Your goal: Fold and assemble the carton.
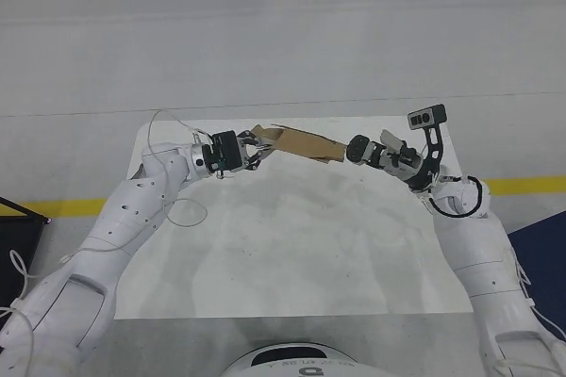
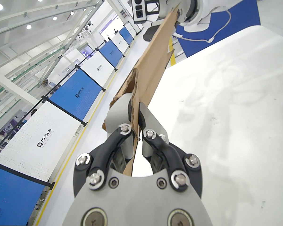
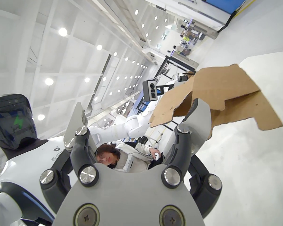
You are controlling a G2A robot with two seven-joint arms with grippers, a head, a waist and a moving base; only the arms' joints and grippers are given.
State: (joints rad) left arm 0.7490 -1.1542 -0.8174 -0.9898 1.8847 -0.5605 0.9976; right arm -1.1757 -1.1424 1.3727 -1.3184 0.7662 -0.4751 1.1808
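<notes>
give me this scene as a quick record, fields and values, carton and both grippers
carton: brown cardboard, mostly flat, not yet a box; spans between the two grippers over the far part of the table
left gripper: fingers shut on one end of the carton
right gripper: open at the other end; one finger against the cardboard, the other well apart
table: white; carton appears lifted off it
stage: early, flaps unfolded
</notes>
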